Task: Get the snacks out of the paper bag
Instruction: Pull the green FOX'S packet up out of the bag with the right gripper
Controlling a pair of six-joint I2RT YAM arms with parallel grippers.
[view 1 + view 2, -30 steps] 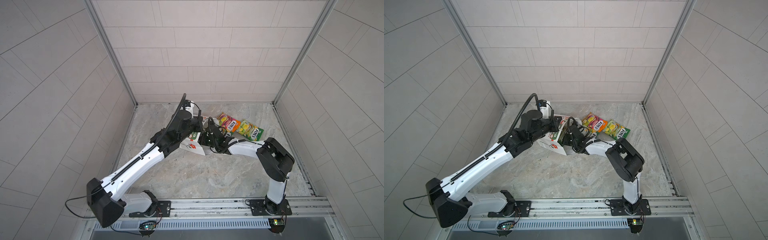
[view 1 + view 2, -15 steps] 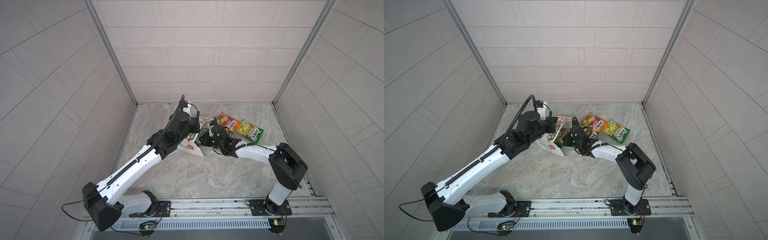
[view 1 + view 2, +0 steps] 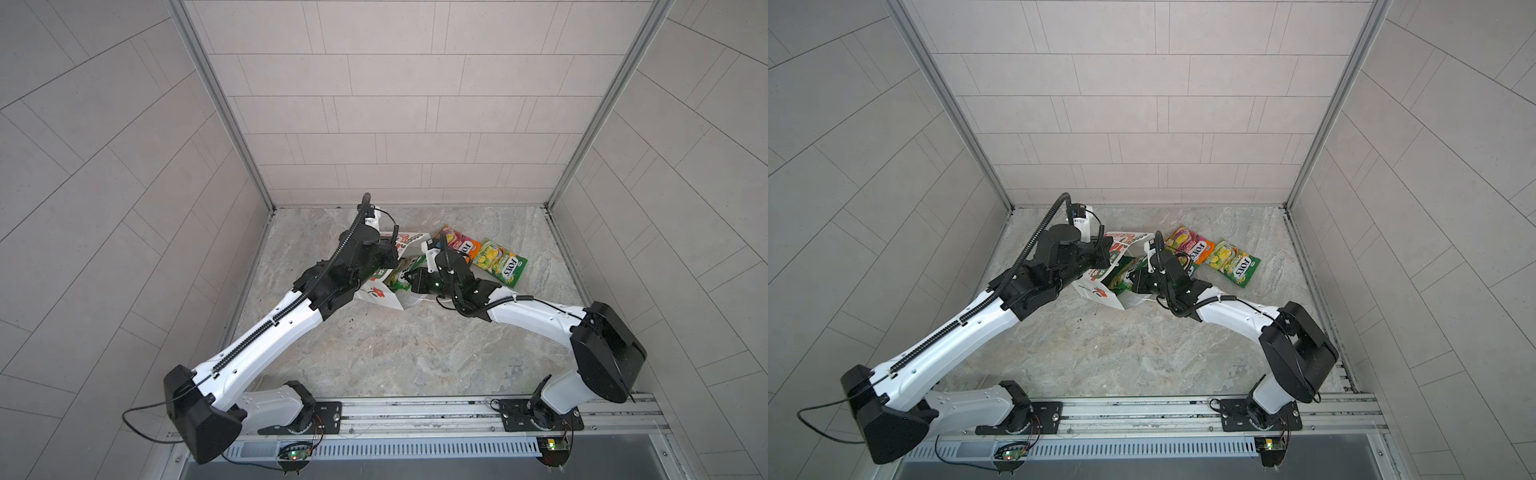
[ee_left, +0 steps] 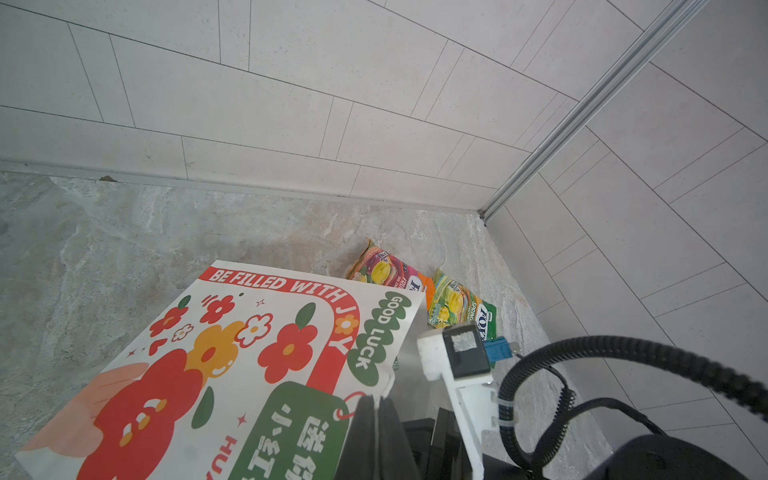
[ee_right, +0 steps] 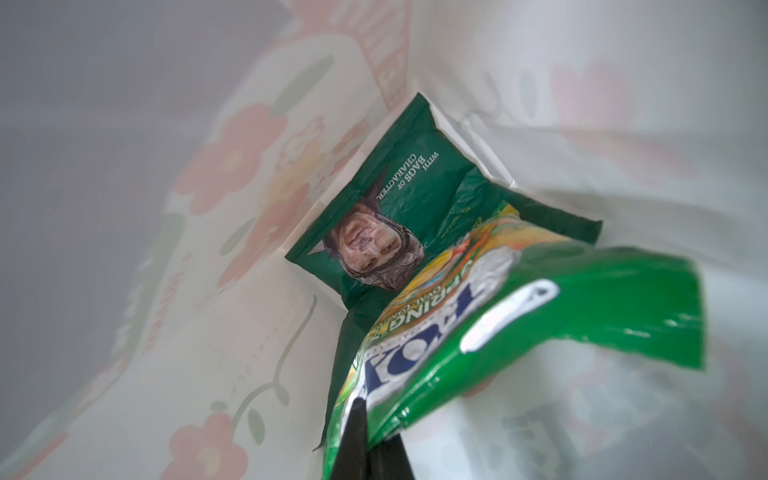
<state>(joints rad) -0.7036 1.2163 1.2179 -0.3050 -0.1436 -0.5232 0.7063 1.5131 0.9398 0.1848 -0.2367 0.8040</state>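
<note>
Bench (image 3: 395,353): grey marbled top. We log the bag (image 3: 376,293) tipped on its side near the middle of the back edge, mouth facing the right edge. Deep inside it, against the bottom fold, lies the crisp bag (image 5: 415,195). Out on the bench, toward the back right corner, we note the orange pouch (image 3: 459,243) and the green pouch (image 3: 503,262) lying flat, edge to edge. A third pouch (image 5: 540,324) sits at the bag's mouth, pinched by the fully closed right claw (image 5: 365,432). The left claw (image 4: 376,409) is clamped on the bag's rim.

crisp bag (image 5: 395,195) filling paper bag (image 5: 199,332) bottom, near floor (image 3: 395,357) open
</note>
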